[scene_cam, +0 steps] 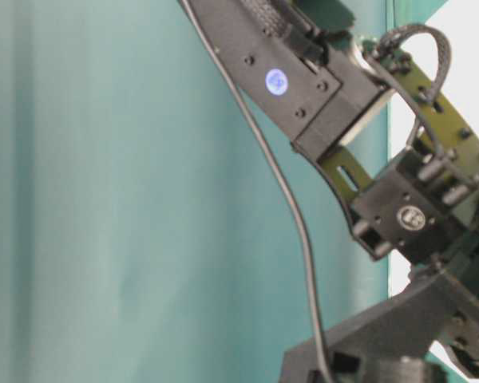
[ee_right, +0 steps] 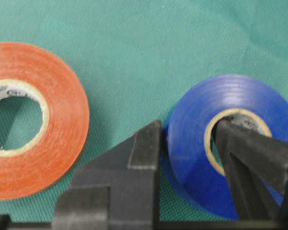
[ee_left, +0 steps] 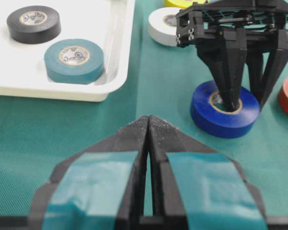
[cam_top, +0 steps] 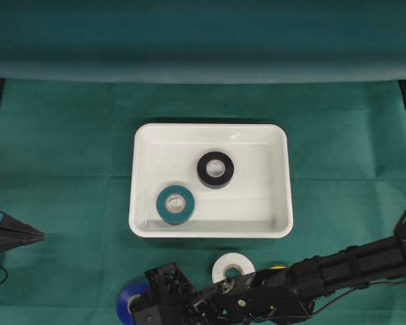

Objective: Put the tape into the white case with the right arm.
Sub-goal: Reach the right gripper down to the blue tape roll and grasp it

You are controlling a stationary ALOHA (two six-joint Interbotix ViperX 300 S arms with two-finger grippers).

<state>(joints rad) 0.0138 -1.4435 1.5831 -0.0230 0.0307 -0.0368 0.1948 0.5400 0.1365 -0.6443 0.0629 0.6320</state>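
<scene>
A blue tape lies flat on the green cloth near the table's front edge, also seen in the overhead view. My right gripper is shut on its wall, one black finger inside the core and the other against the outer side. The left wrist view shows the same grip on the blue tape. The white case sits mid-table, holding a black tape and a teal tape. My left gripper rests shut at the left edge, holding nothing.
An orange tape lies just beside the blue one. A white tape and a yellow tape sit between the case's front rim and the right arm. The table-level view shows only arm links against a green backdrop.
</scene>
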